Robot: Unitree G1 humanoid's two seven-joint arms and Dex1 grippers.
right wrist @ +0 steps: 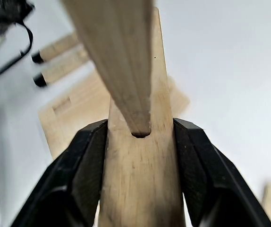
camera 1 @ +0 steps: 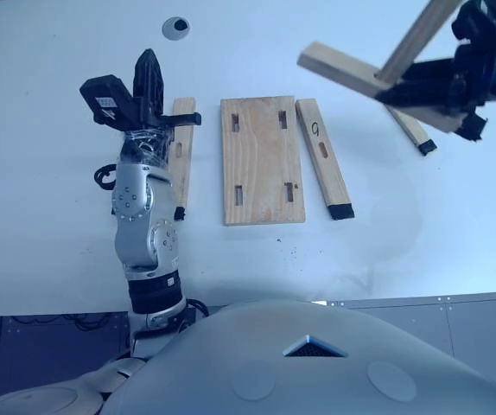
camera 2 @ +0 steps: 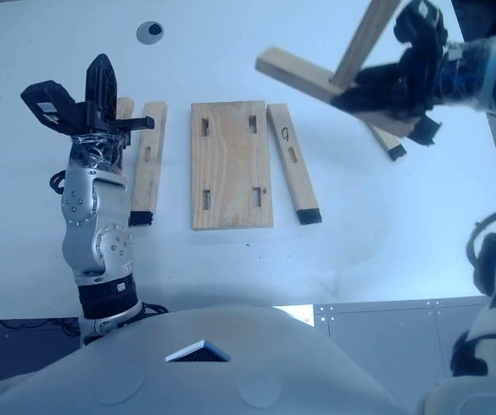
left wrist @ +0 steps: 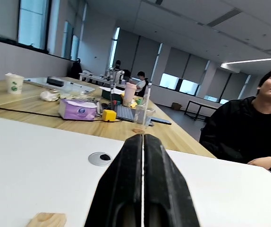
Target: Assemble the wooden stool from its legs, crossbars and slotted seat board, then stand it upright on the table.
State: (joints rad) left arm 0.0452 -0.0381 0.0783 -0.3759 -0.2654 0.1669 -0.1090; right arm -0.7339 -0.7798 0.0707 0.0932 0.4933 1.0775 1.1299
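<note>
Wooden and pale, the slotted seat board (camera 1: 263,160) lay flat on the white counter (camera 1: 49,242). Black-footed wooden legs (camera 1: 324,157) flanked it. The left gripper (camera 1: 149,69) hovered beside one, fingers (left wrist: 126,189) together. The right gripper (right wrist: 140,142) was clamped on a raised wooden leg-and-crossbar piece (camera 1: 352,73).

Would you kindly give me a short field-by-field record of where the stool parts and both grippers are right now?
left gripper: shut, empty, beside the left leg
right gripper: shut on the held leg, raised over the table at far right
crossbar: one end in the held leg's slot
seat board: flat mid-table, four slots empty
right leg: flat, just right of the seat board
far leg: on the table below the right gripper
</note>
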